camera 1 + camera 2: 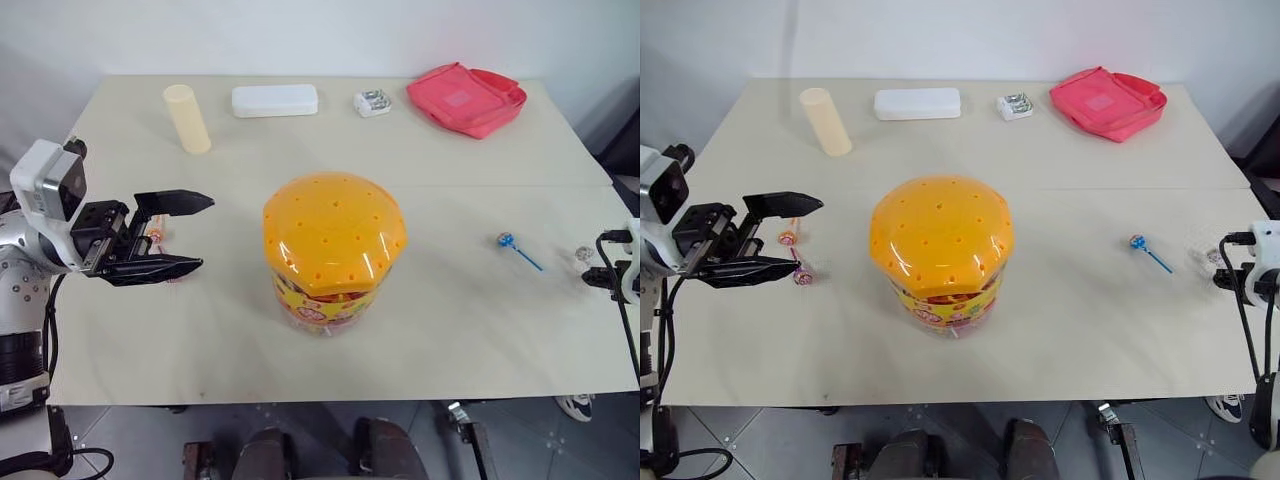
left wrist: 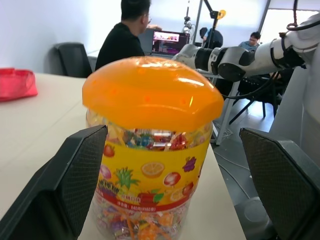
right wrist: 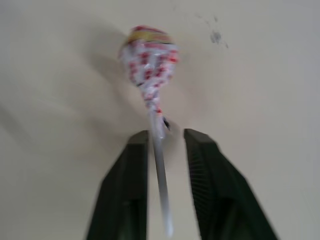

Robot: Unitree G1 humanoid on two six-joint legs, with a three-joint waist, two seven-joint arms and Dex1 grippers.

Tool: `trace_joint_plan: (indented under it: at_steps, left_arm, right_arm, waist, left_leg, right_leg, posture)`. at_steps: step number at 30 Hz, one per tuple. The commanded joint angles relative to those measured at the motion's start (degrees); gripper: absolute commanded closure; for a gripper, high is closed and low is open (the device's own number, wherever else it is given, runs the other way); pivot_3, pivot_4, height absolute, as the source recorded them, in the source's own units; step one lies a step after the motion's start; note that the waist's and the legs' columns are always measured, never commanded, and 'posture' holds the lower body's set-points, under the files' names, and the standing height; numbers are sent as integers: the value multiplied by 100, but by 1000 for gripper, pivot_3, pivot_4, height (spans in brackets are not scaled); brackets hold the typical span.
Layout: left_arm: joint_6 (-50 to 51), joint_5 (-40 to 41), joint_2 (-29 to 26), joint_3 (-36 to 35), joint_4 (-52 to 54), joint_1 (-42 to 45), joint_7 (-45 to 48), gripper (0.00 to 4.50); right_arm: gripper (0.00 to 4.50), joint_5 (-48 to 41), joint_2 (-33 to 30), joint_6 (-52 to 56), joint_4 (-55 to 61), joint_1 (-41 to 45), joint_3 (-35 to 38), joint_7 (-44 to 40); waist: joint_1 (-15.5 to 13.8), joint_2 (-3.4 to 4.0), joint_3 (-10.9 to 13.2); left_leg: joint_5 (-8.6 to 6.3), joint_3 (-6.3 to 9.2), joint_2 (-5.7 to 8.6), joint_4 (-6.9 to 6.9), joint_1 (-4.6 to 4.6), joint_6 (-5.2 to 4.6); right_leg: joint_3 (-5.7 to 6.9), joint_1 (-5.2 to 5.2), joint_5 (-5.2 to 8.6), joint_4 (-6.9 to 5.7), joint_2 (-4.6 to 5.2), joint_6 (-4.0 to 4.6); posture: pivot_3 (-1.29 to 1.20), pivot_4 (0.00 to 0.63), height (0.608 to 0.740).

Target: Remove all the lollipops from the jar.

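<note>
Jar [image 1: 333, 250] upright at mid table [image 1: 450, 330], orange domed lid on, holes dotted across top; colourful fruit label and wrapped sweets visible thru clear wall in left wrist view. L gripper [image 1: 192, 233] held level at table's left edge, pointing twd jar, fingers spread wide, nothing between them, well apart from jar. Two lollipops on table under/behind L gripper: orange-wrapped one [image 1: 788, 237] w/ orange stick, purple-pink one [image 1: 803, 275] just nearer front edge, both lying flat, close together. Blue-red lollipop [image 1: 506, 241] w/ blue stick lying flat on right part of table, well apart from jar. Pink-silver lollipop [image 3: 148, 60] w/ white stick lying on table near right edge, also seen as pale shiny blob [image 1: 583, 254] in left eye view. R gripper [image 3: 161, 137] at right table edge, fingers parted a little, white stick running between them w/ gap on one side; can't tell if stick pinched or let go. Along far edge: cream cylinder [image 1: 187, 119] upright, white flat box [image 1: 275, 100], small silver-white pack [image 1: 372, 102], pink pouch [image 1: 466, 98]. People seated at desks w/ monitor in background of left wrist view.
</note>
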State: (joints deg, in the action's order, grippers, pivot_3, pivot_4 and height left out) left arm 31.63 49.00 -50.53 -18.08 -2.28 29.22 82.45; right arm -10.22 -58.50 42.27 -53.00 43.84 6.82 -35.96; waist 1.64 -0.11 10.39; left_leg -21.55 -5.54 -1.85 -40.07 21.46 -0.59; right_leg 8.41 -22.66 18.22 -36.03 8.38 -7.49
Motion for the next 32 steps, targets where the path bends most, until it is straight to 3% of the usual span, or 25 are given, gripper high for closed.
trace_joint_plan:
  at_steps: [1, 7, 12, 19, 21, 24, 32]
  left_arm:
    - [115, -79, -152, -175, 114, -11, -345, 0]
    - [-22, -701, -134, 4, -43, -26, -1068, 0]
    - [3, -877, -69, 141, -96, -78, -1148, 0]
    - [-171, -1043, -33, 102, -293, -365, -1092, 0]
    - [-137, -964, -2, 32, -184, -602, -1086, 0]
    - [-146, -790, 163, -190, 128, -1331, -1052, 0]
    - [-195, -482, 424, -588, 1172, -2349, -1218, 0]
  right_arm:
    - [1915, -74, -70, 73, 350, -79, 289, 6]
    - [17, -648, -159, 400, 2062, -996, 1051, -343]
    - [17, -1665, 60, 335, 4215, -2015, 1973, -1179]
    - [17, -2791, 660, -385, 6295, -3022, 1663, -2809]
    - [17, -2532, 617, -883, 6438, -3289, 1107, -3387]
    - [17, -1948, 796, -1601, 6038, -3308, 360, -3564]
    - [17, -1759, 1303, -2125, 5610, -3227, 271, -3170]
  waist:
    - [-6, 0, 0]
    - [-32, 0, 0]
    - [-50, 2, -1]
    - [-122, 1, -1]
    - [-148, 1, -1]
    - [-152, -3, -2]
    - [-224, -4, -2]
  left_leg:
    - [0, 0, 0, 0, 0, 0]
    - [0, 5, 1, 0, 1, 0]
    - [0, 3, 1, -1, 0, 0]
    - [0, 0, 2, -3, -9, 0]
    - [0, 1, 2, -2, -9, 0]
    - [-1, 1, 3, -4, -20, -1]
    - [-1, 10, 2, -17, -15, -1]
  right_leg:
    - [0, 0, 0, 0, 0, 0]
    - [0, 1, 0, -1, 1, 0]
    - [0, 1, 0, -1, 0, 0]
    - [0, 8, -1, 0, -3, -1]
    - [0, 7, 0, 1, -3, -1]
    - [-1, 19, -1, 2, -2, -1]
    - [1, 22, -2, 1, 2, -4]
  posture:
    - [0, 150, 740]
    - [0, 150, 740]
    - [0, 150, 740]
    - [0, 150, 740]
    - [0, 150, 740]
    - [0, 150, 740]
    - [0, 150, 740]
